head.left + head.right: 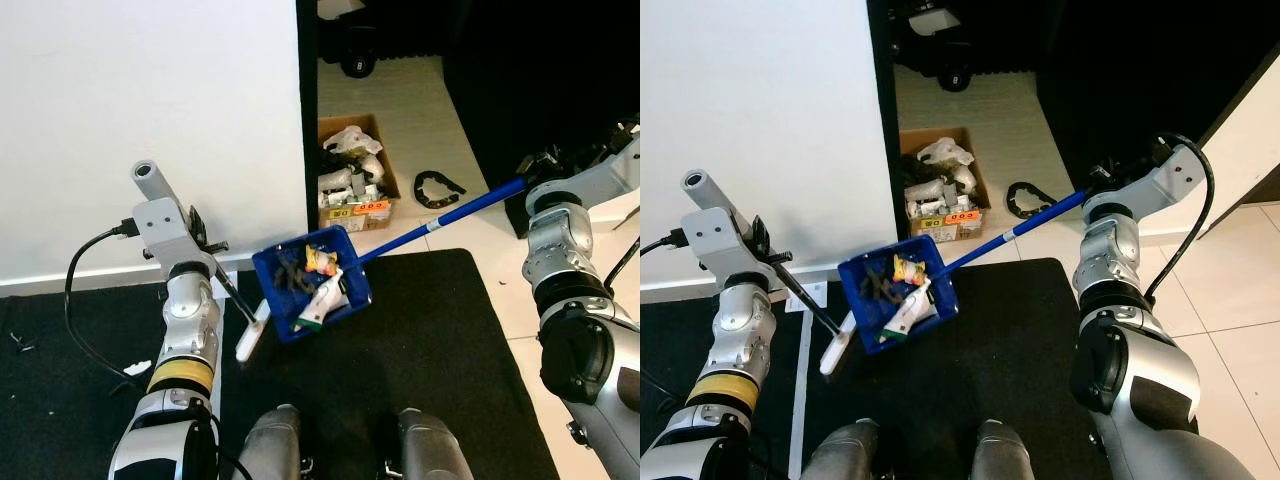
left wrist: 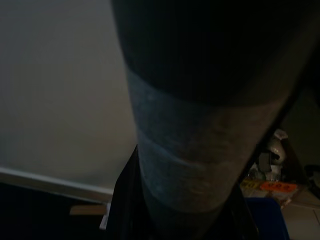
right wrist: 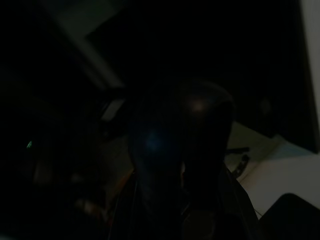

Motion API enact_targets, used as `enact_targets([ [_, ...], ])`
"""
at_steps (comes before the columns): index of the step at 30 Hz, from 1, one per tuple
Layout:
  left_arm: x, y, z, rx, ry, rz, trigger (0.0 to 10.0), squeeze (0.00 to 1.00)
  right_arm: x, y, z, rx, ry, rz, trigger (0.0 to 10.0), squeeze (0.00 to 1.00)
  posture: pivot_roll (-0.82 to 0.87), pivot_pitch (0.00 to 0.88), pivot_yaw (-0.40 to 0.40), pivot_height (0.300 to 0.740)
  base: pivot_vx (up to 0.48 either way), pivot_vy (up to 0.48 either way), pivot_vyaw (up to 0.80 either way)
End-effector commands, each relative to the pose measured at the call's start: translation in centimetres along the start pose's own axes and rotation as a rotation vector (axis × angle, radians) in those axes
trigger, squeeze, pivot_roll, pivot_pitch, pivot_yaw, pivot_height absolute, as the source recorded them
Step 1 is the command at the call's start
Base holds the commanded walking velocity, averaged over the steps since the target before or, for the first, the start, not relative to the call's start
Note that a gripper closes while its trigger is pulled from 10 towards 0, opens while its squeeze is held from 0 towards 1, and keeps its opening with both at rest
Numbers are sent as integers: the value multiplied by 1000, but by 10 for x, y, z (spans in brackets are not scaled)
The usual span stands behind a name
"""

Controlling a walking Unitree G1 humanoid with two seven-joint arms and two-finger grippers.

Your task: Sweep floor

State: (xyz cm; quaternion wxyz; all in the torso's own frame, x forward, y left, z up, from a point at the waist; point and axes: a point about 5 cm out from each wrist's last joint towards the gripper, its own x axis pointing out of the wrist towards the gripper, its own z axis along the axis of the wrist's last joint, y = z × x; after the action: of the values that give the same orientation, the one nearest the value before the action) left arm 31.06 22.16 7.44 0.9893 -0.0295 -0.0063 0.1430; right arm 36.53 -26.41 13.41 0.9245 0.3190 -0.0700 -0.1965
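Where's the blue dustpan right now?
The blue dustpan is centre of the head views, resting on the black mat before the robot's feet, beside the white brush head, below the cardboard box.

Pale tile floor (image 1: 470, 150) carries a black mat (image 1: 440, 330), a cardboard box (image 1: 356, 172) and a black ring (image 1: 437, 188).

Litter (image 1: 318, 275) in dustpan (image 1: 285, 270), cardboard box (image 1: 352, 175) behind it.

A: Location type?
B: Indoor room, home-like, maybe a storage corner. White wall (image 1: 150, 100) with baseboard, pale floor tiles (image 1: 420, 110), black mat (image 1: 430, 340) underfoot.
A: Other cues?
B: Open cardboard box (image 1: 352, 175) of mixed junk by a dark doorway (image 1: 380, 30); loose black item (image 1: 436, 187) on the tiles.
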Motion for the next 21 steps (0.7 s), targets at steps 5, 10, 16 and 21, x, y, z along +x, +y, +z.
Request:
enact_targets([
  [5,2,6,6,15,-35,-4,10000,0,3,-19,16,127,-57,-114,10000,0,47,31,-26,731,480,0,0],
  [10,1,6,6,18,-36,-3,10000,0,4,-19,20,130,-66,-114,10000,0,45,34,-21,731,480,0,0],
  [16,0,4,4,19,-34,-8,10000,0,5,-14,22,130,-70,-94,10000,0,43,37,-22,731,480,0,0],
  [21,-1,4,3,17,-34,-7,10000,0,6,-12,21,132,-67,-87,10000,0,45,38,-26,731,480,0,0],
])
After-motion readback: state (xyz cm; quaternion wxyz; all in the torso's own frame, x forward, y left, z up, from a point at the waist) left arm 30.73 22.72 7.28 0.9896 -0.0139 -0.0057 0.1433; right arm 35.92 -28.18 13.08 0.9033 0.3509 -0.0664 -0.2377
